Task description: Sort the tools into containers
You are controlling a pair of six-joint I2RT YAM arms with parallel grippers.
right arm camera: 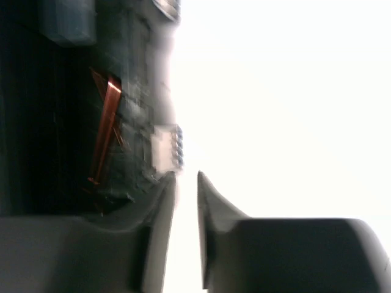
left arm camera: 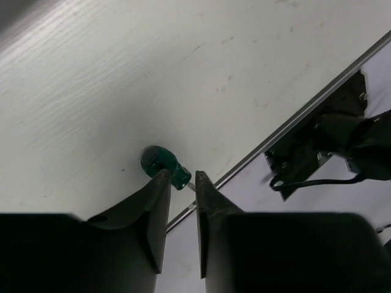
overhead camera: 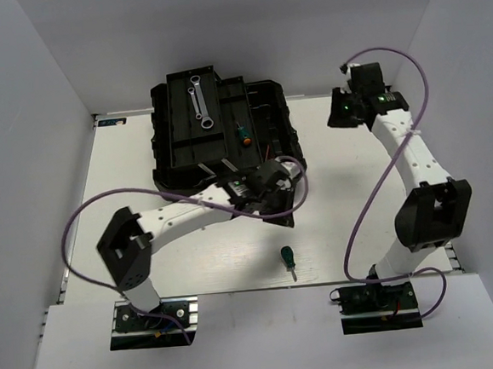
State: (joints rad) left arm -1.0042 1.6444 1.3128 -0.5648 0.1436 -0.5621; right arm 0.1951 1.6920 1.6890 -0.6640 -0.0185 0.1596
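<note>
Near the front edge of the table (overhead camera: 125,160), at about 6 o'clock, a green-handled screwdriver (overhead camera: 286,258) lies flat by itself. Its long axis runs 12 to 6, with the handle at the far end and the shaft pointing toward the arm bases. The left arm rises from its base at 7 o'clock, folds at the elbow and stretches low toward 2 o'clock. The left gripper (left arm camera: 181,174) hangs over the near edge of the black toolbox (overhead camera: 166,139), jaws only a narrow slit apart and holding nothing. Inside the box, a second screwdriver (overhead camera: 242,133) lies roughly 11 to 5, orange end nearer. Just at its 9 o'clock, two silver wrenches (overhead camera: 199,103) lie lengthwise in the inner tray (overhead camera: 183,142). The right arm bends out at 4 o'clock and reaches far to 1 o'clock. The right gripper (right arm camera: 186,176) is beside the box, jaws likewise a slit apart and empty.
</note>
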